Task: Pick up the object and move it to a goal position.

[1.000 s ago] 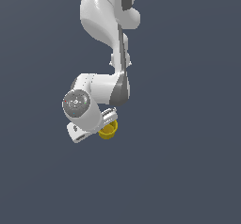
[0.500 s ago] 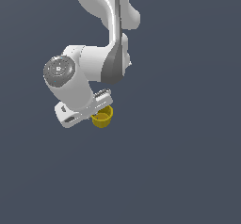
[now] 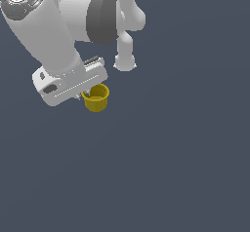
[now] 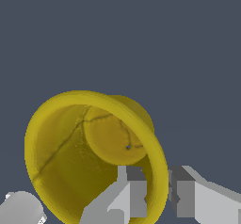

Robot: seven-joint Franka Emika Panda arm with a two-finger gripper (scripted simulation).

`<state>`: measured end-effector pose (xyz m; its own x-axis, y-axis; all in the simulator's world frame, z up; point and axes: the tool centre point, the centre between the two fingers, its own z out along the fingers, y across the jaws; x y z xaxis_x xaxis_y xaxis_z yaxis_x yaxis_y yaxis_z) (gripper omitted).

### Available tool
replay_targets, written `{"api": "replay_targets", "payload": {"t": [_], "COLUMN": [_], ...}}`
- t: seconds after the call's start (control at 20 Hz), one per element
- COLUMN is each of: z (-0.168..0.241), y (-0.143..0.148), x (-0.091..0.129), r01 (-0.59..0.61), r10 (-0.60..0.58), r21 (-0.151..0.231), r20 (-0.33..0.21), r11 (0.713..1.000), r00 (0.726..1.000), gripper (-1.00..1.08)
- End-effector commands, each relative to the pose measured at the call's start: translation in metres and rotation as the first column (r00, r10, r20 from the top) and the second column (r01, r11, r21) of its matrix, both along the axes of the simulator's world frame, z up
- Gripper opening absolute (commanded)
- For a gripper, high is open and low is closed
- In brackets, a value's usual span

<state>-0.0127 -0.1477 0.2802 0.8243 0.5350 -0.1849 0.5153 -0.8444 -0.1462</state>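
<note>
The mustard-yellow cup (image 3: pixel 97 98) hangs just under my white gripper (image 3: pixel 84 95) in the exterior view, up in the air at the upper left. In the wrist view the cup (image 4: pixel 89 148) fills the lower left of the frame, mouth toward the camera. My gripper (image 4: pixel 153 190) is shut on the cup's rim: one finger (image 4: pixel 129 192) sits inside the cup, the other finger (image 4: pixel 186 192) outside the wall. The cup is tilted. The white arm (image 3: pixel 49 26) hides little of the hand in the exterior view.
A flat dark grey-blue ground (image 3: pixel 176 167) fills the rest of both views. The arm's upper links (image 3: pixel 124 26) stand behind the gripper.
The arm has swung toward the camera and up to the exterior view's left, carrying the cup with it. The cup stays in the gripper.
</note>
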Motion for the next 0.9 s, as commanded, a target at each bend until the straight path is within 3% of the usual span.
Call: {"api": "replay_targets", "payload": {"t": [0.0, 0.4, 0.85], "z": [0.028, 0.091, 0.113], "y": [-0.006, -0.022, -0.028], "x": [-0.008, -0.024, -0.029], "r01": [0.0, 0.0, -0.001], "r10": [0.0, 0.0, 0.001], "r21": [0.0, 0.0, -0.001], "r20": [0.002, 0.002, 0.002], "r11": [1.0, 1.0, 1.0], "r00": [1.0, 1.0, 1.0], "gripper": [-1.0, -1.0, -1.0]}}
